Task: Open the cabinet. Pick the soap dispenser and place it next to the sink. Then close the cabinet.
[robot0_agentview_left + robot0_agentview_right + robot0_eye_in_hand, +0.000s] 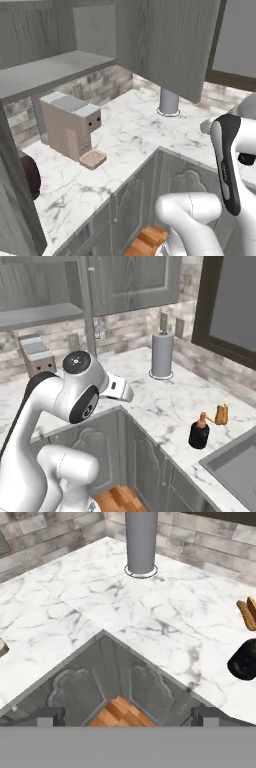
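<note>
On marble counter (165,401): black soap dispenser (199,435), orange pump, upright.

White arm (60,406) folded up high, elbow bent, hand pointing forward and down. Gripper (128,714) jaws spread wide apart, nothing between the fingertips (47,716).
</note>
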You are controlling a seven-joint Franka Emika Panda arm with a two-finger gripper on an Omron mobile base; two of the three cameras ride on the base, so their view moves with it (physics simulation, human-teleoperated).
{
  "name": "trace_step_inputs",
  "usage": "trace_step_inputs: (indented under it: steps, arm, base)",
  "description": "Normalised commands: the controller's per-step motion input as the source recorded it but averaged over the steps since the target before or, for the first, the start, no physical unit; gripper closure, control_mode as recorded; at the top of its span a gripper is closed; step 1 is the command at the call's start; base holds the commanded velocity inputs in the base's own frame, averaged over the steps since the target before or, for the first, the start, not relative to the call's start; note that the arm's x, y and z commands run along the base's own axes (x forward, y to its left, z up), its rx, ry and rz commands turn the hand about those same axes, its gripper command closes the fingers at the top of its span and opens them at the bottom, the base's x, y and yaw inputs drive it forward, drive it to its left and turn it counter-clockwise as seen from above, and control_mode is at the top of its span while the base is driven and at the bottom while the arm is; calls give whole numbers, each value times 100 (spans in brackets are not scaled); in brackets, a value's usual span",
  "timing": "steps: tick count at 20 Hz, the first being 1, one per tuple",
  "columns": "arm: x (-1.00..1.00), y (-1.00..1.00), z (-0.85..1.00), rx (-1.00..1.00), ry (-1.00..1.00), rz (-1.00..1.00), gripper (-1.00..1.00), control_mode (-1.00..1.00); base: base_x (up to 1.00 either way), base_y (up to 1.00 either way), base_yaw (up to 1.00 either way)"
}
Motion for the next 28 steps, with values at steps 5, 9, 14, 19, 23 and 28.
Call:
trace_step_inputs:
  steps: [5,9,14,19,23,28]
  arm:
    - [0,0,0,0,0,0,-100,100]
    - [0,0,0,0,0,0,-100,100]
    - [0,0,0,0,0,0,-100,100]
    - [0,0,0,0,0,0,-100,100]
    - [0,0,0,0,0,0,-100,100]
    - [0,0,0,0,0,0,-100,100]
  base:
    - [-19,0,46]
    - [-10,0,47]
    - [-1,-1,46]
    - [0,-3,43]
    - [3,-1,39]
    - [6,14,32]
